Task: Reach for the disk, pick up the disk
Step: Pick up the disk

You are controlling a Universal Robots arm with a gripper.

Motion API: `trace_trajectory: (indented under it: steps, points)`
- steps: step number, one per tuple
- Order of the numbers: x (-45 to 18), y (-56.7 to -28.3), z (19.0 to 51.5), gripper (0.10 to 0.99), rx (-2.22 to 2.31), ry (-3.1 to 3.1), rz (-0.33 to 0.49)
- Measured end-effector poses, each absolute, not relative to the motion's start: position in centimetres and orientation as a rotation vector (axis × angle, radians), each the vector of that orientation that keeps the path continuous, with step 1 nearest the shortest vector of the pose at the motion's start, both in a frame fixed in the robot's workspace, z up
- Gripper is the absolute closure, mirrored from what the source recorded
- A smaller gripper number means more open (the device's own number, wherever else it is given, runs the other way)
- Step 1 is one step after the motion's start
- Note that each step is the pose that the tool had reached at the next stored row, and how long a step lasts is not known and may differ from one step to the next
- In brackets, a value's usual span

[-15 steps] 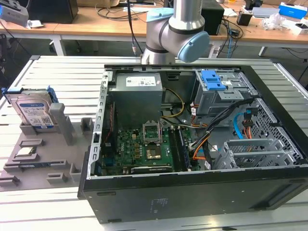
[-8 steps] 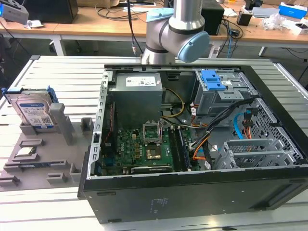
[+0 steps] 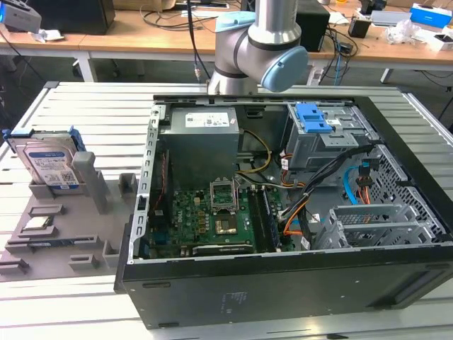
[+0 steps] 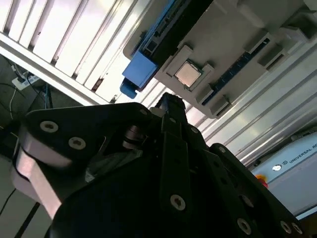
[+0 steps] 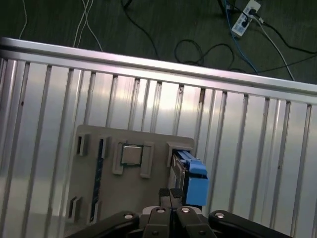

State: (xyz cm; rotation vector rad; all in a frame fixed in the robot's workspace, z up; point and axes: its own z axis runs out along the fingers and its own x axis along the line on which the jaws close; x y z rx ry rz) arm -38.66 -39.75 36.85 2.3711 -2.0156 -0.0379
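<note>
Disk (image 3: 51, 166) stands upright in grey holder (image 3: 67, 237) beside computer case (image 3: 283, 287).

Nothing here I can properly read. The disk (image 3: 49, 164), standing in its holder on the surface at the exterior view's left, carries a blue-and-white label (image 3: 55, 172) with barcodes, but the print is too small to make out. The white label (image 3: 207, 120) on the grey power supply box (image 3: 202, 145) in the open case (image 3: 283, 283) has dark text lines, illegible. In the second wrist view, a pale panel (image 4: 297, 161) has a row of capital lettering beside a small round mark, cut off at the edge.
</note>
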Motion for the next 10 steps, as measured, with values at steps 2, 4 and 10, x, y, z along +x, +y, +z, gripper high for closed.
trace_trajectory:
  steps: [2, 4, 10]
  points:
    - [-38.66, -39.75, 36.85, 0.98, 2.418, -1.959, -0.037]
    - [-38.66, -39.75, 36.85, 0.98, 2.449, -1.919, -0.036]
    - [-38.66, -39.75, 36.85, 0.98, 2.483, -1.874, -0.035]
